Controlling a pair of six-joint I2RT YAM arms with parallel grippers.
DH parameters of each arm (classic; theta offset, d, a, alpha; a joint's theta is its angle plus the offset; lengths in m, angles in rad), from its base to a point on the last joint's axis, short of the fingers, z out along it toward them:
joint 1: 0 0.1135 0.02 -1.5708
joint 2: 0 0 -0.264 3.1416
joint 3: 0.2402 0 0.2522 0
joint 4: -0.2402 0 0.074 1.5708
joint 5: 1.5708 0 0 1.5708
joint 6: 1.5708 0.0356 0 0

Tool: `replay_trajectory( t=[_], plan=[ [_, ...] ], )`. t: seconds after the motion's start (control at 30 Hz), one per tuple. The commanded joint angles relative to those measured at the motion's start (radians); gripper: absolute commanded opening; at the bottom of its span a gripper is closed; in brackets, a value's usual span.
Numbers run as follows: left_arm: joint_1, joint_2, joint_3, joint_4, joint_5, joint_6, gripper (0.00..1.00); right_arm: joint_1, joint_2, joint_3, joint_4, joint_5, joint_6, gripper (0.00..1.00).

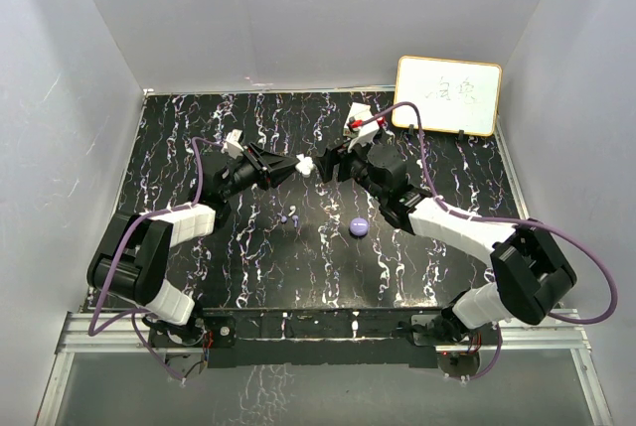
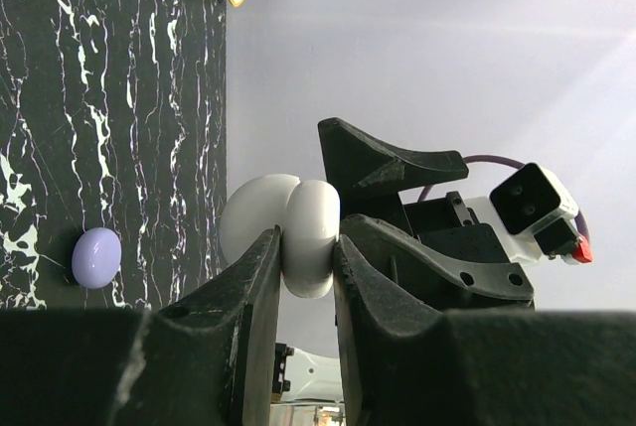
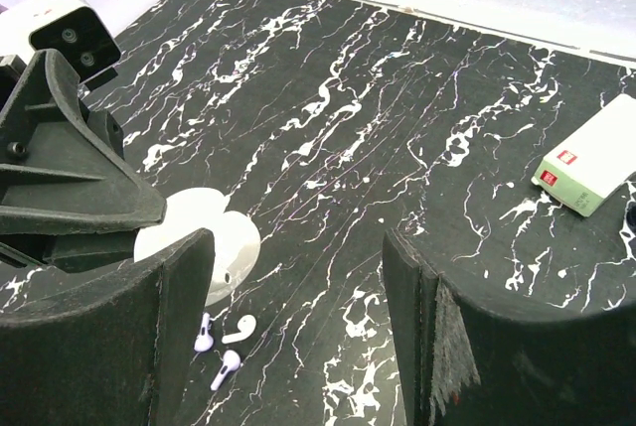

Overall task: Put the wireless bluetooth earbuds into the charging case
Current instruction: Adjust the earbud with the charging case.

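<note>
- The left gripper (image 2: 306, 247) is clamped tight on the glossy white charging case (image 2: 260, 217), whose two rounded lobes bulge past its dark fingers.
- The right gripper (image 3: 298, 277) stands wide apart, its rough black pads (image 3: 169, 347) gripping nothing.
- Tiny stemmed earbuds (image 3: 238, 328), white and lilac, lie loose on the black, white-veined table (image 3: 397, 98) by the case.
- A smooth oval lilac case (image 2: 96, 256) rests on the table.
</note>
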Motion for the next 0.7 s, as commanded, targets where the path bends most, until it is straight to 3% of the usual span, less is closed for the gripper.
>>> replay_trajectory(
  t=[0.0,0.67],
  plan=[
    [-0.004,-0.007,0.017,0.038,0.004,0.004,0.00,0.004,-0.048,-0.009,0.029,0.057,-0.005,0.66],
    [-0.004,-0.020,0.024,0.025,0.001,0.007,0.00,0.005,-0.007,0.013,-0.028,0.065,0.001,0.67]
  ],
)
